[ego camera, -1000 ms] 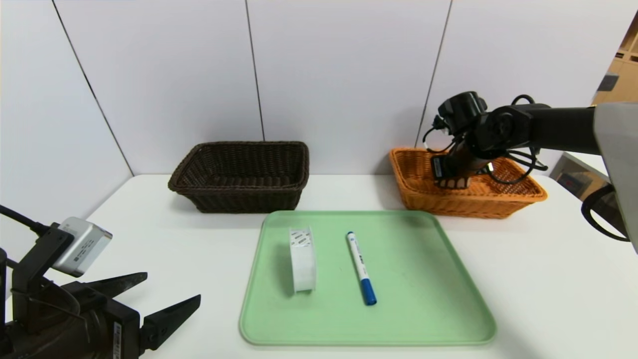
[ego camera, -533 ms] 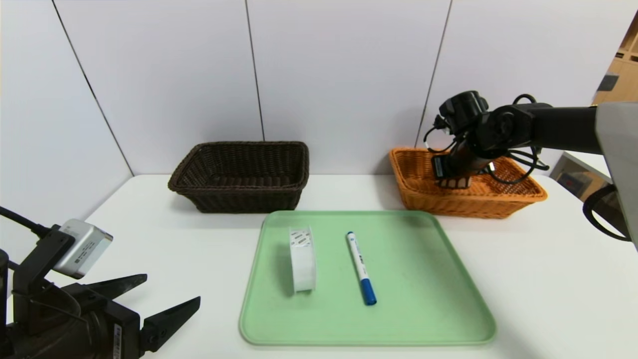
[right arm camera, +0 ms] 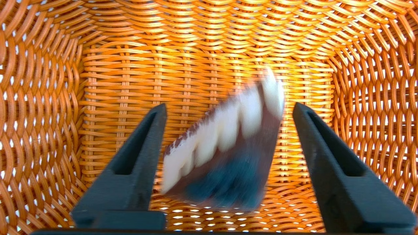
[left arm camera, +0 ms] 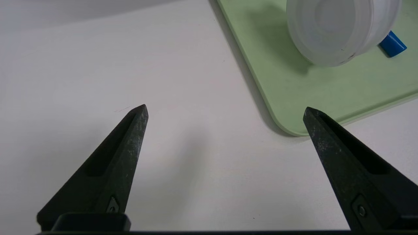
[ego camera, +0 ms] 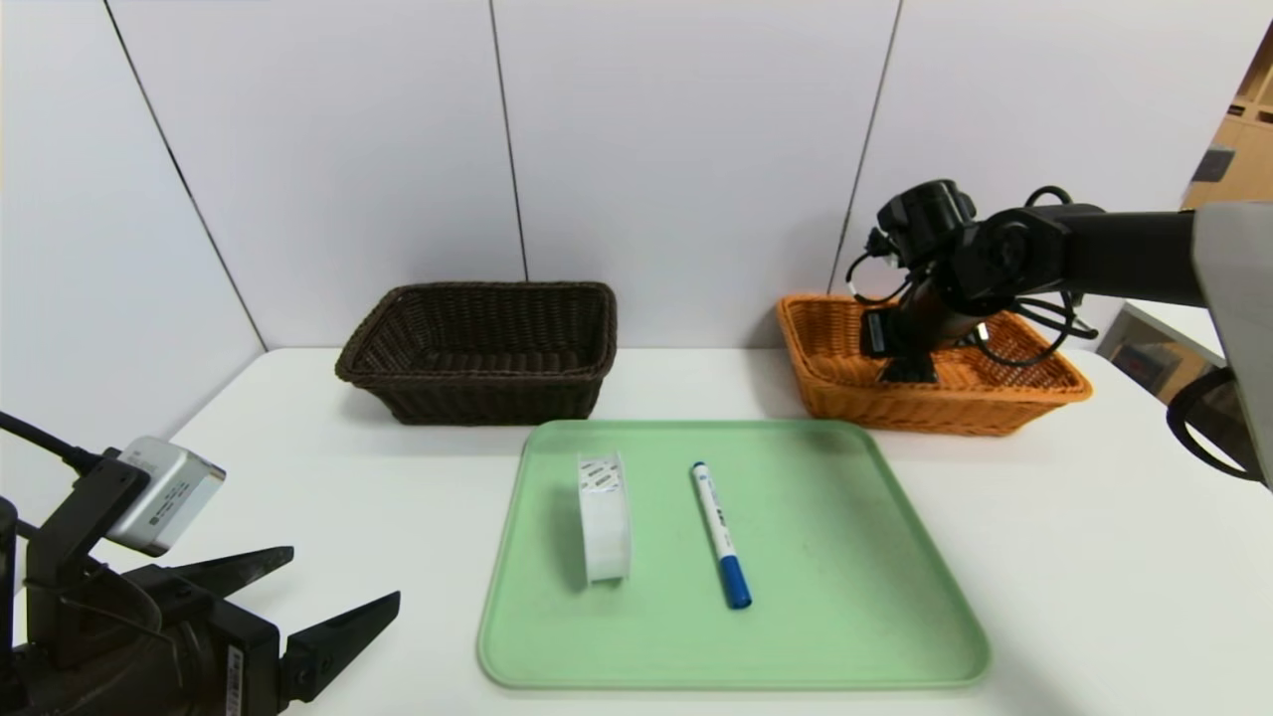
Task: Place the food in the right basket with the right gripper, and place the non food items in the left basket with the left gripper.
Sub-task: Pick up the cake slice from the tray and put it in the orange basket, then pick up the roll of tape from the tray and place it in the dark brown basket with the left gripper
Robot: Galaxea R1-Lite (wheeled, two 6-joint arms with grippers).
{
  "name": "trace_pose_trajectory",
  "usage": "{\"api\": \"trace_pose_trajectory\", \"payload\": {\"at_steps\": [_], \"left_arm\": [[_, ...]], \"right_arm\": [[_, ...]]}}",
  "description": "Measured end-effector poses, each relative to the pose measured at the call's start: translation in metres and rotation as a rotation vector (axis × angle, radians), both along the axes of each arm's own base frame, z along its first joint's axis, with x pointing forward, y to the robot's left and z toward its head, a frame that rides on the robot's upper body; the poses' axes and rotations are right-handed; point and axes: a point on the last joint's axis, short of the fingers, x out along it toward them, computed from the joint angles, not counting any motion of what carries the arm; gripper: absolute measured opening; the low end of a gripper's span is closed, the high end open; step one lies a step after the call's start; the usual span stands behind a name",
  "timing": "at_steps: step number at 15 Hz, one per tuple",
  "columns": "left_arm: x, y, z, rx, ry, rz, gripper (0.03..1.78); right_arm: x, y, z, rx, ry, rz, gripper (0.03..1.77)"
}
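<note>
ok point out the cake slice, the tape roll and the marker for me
cake slice (right arm camera: 225, 153), right wrist view, on its white-dripped side, between the open claw's tips
tape roll (ego camera: 604, 517), head view, on its outer white band
marker (ego camera: 720, 532), head view, middle of its white barrel

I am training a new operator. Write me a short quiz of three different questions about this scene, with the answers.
1. True or false: the right pincer is open, with the cake slice between its fingers but gripped by neither.
2. Which things lie on the green tray?
A) tape roll and marker pen
B) cake slice and marker pen
C) tape roll only
3. Fill in: the left pincer is open above the white table, beside the tray's ____.

Key:
1. True; it is inside the orange basket.
2. A: the tape roll and the marker pen.
3. Corner.
</note>
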Motion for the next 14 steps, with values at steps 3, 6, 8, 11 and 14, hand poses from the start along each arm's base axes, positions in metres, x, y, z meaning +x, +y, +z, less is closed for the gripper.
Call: {"api": "trace_pose_trajectory", "payload": {"at_steps": [3,6,8,11,14], "left_arm": [[0.000,0.000,0.000,0.000,0.000,0.000,1.69],[0.000,0.000,0.000,0.000,0.000,-0.001,1.69],[0.000,0.000,0.000,-0.001,0.001,-0.001,1.69],[-0.001,0.000,0.000,-0.002,-0.002,0.000,1.69],[-0.002,0.001,0.000,-0.005,-0.005,0.003,1.69]], "right_arm": [[-0.004,0.000,0.008,0.002,-0.017,0.001,1.47],[-0.015,0.001,0.028,0.005,-0.051,0.016,1.55],[-0.028,0.001,0.046,0.006,-0.072,0.025,1.59],[-0.058,0.001,0.077,0.026,-0.120,0.051,1.63],[-0.101,-0.002,0.107,0.069,-0.170,0.098,1.65]]}}
